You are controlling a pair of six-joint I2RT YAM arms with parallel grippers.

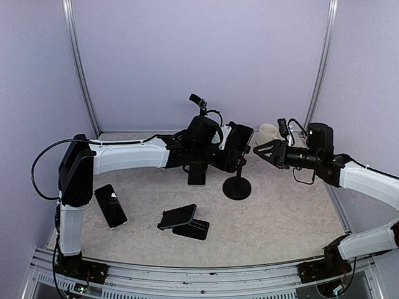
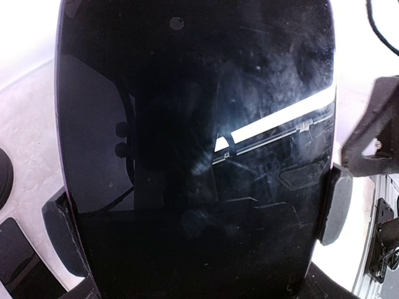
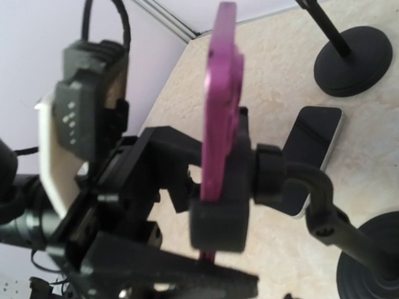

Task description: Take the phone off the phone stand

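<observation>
Mid-table (image 1: pixel 280 218) the stand (image 1: pixel 237 187) carries the phone (image 2: pixel 199 149) upright in its clamp (image 3: pixel 218 218), off the surface. The left claw (image 2: pixel 198 218) pinches the phone by its long edges, a pad (image 2: pixel 336 208) on each side. I would say the phone should slide out along the clamp's grip, not twist, with a firm squeeze so the glass does not slip. The round base looks light, and steadying the stem would stop it tipping. The left arm (image 1: pixel 131 156) stretches high from its base to the centre. The right arm (image 1: pixel 368 177) reaches in level, the right claw (image 1: pixel 259 151) spread just beside the phone.
</observation>
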